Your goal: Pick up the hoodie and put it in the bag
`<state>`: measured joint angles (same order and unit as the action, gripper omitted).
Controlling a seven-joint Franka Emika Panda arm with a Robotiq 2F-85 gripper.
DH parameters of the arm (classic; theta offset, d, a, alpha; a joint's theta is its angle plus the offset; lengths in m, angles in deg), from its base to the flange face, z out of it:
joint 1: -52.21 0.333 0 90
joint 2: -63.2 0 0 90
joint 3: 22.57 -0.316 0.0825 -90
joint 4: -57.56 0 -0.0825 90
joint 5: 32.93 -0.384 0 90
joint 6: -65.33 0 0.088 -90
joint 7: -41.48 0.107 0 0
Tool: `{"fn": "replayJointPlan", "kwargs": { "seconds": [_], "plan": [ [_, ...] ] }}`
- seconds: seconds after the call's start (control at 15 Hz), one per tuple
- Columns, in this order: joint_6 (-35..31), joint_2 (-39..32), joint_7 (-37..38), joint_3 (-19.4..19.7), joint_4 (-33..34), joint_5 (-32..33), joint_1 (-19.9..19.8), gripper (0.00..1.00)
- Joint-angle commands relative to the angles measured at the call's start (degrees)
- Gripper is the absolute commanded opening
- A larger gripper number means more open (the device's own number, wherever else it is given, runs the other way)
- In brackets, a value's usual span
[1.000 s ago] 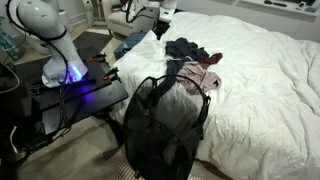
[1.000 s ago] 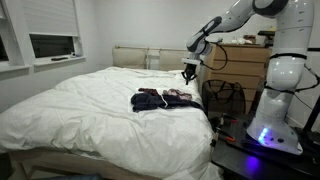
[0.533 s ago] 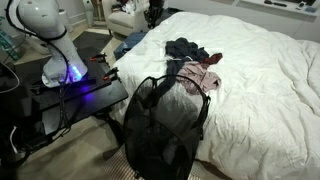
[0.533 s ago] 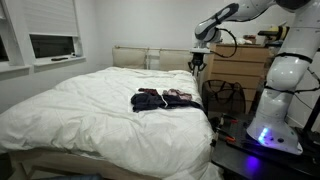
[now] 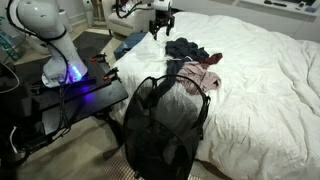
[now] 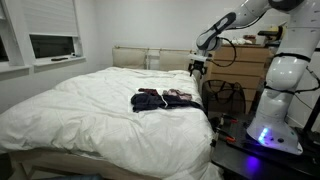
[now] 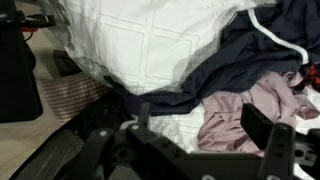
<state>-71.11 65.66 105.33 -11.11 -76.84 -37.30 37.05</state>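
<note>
The hoodie is a dark navy heap on the white bed, with a white drawstring showing in the wrist view, hoodie. In an exterior view it is the dark pile hoodie. The black mesh bag stands open against the bed's side, also visible as bag. My gripper hangs above the bed's edge, just beside the hoodie, gripper. In the wrist view the gripper is open, with nothing between its fingers.
A pink garment lies against the hoodie, directly under my jaws in the wrist view, pink garment. The robot base and its black table stand beside the bed. A wooden dresser is behind the bag.
The jaws were shut a second ago and now stand open. The gripper rose slightly, and is now near the bed's edge beside the clothes.
</note>
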Motion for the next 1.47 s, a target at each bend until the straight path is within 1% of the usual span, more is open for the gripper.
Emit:
{"fn": "replayJointPlan", "kwargs": {
  "seconds": [0.0, 0.2, 0.33, 0.47, 0.67, 1.07, 1.4],
  "plan": [
    [-7.02, -4.68, 7.96, 1.91, -1.32, 0.17, -0.66, 1.0],
    [-10.97, -9.29, 12.85, 4.28, -1.66, -1.08, -0.54, 1.0],
    [-12.74, -11.92, 14.92, 5.59, -1.69, -3.18, -0.49, 1.0],
    [-14.44, -14.23, 16.05, 6.46, -1.55, -5.68, -0.41, 1.0],
    [-17.8, -17.43, 15.95, 6.78, -1.3, -10.66, -0.61, 1.0],
    [-26.63, -24.58, 14.34, 5.69, 0.15, -19.62, -1.81, 1.0],
    [-28.62, -31.6, 12.56, 1.3, 6.32, -26.78, -5.09, 1.0]
  ]
}}
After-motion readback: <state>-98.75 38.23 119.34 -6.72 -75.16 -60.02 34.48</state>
